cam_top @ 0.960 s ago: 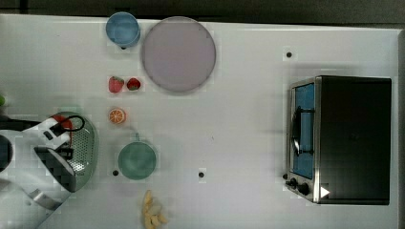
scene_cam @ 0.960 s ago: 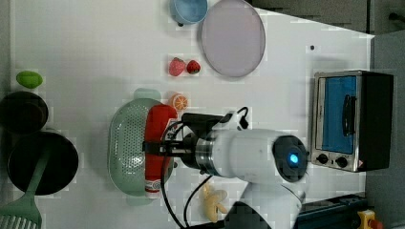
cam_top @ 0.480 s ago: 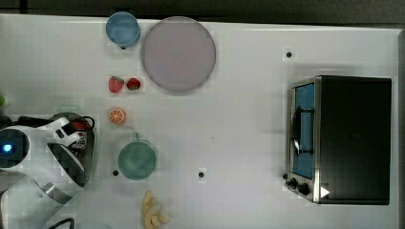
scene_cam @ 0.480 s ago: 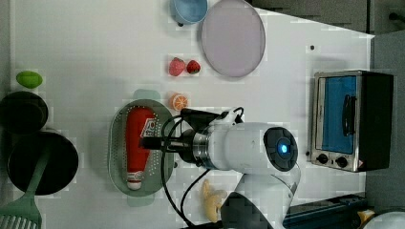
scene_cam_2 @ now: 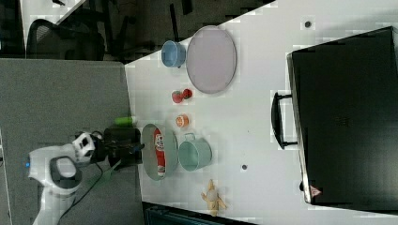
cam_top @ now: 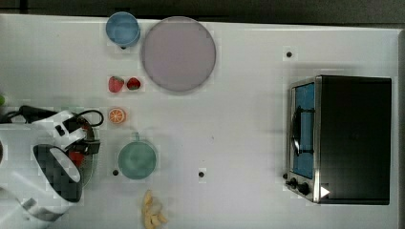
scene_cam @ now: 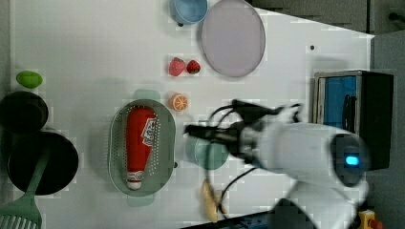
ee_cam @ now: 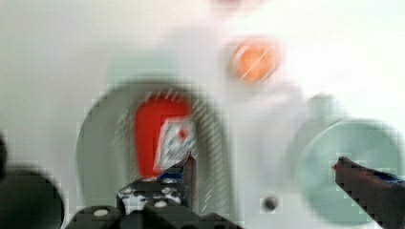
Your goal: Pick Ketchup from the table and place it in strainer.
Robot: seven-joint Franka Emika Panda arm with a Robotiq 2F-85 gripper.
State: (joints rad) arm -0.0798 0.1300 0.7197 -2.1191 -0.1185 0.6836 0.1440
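The Ketchup (scene_cam: 139,143), a long red bottle with a white label and a pale cap, lies lengthwise inside the mint-green strainer (scene_cam: 114,148). In the left view my gripper (scene_cam: 191,131) is off the strainer's right side, over the teal mug (scene_cam: 210,155). The wrist view has the gripper (ee_cam: 263,164) open, its fingers wide apart and nothing between them, with the Ketchup (ee_cam: 160,138) and the strainer (ee_cam: 95,143) below. In the top view my arm covers most of the strainer (cam_top: 91,164). The right view shows the Ketchup (scene_cam_2: 160,150) in the strainer (scene_cam_2: 149,136).
An orange slice (scene_cam: 179,101) and two strawberries (scene_cam: 184,67) lie beyond the strainer. A lilac plate (scene_cam: 233,37) and a blue bowl (scene_cam: 188,9) are farther off. A toaster oven (cam_top: 341,138) fills the top view's right. Bananas (cam_top: 153,214), black pots (scene_cam: 40,162) and a lime (scene_cam: 28,78) surround the area.
The Ketchup was carried over the strainer, set down in it and let go. My gripper has opened and pulled away to the left view's right, toward the mug.
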